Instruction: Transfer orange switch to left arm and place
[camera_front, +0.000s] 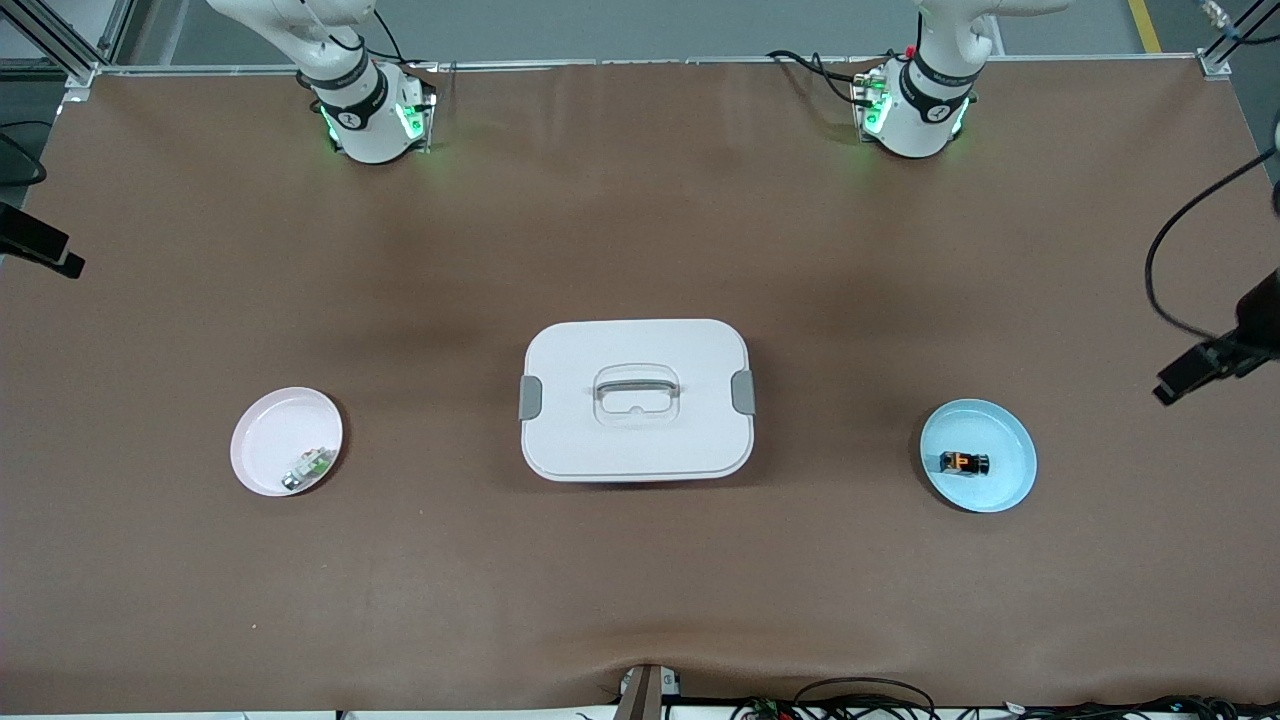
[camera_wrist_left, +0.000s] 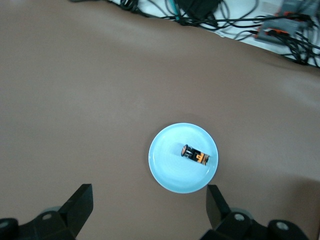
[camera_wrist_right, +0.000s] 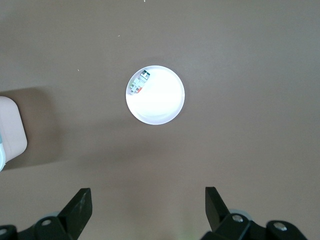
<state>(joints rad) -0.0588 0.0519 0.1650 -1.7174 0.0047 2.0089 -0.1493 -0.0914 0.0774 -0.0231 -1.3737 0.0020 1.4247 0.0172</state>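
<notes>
The orange switch (camera_front: 964, 463) (camera_wrist_left: 195, 155), black with an orange face, lies on its side in a blue plate (camera_front: 1000, 490) (camera_wrist_left: 170, 175) at the left arm's end of the table. My left gripper (camera_wrist_left: 148, 202) hangs open high above the table beside that plate, holding nothing. The white box (camera_front: 636, 398) (camera_wrist_right: 11, 131) with grey clips stands mid-table. My right gripper (camera_wrist_right: 148, 205) is open and empty high over the table near a pink plate (camera_front: 265, 440) (camera_wrist_right: 160, 105). In the front view the arms' bases (camera_front: 365, 110) and both grippers show.
The pink plate at the right arm's end holds a small green-and-white component (camera_front: 308, 468) (camera_wrist_right: 139, 83). Cables (camera_wrist_left: 225, 20) run along the table edge nearest the front camera. My black grippers hang at both table ends.
</notes>
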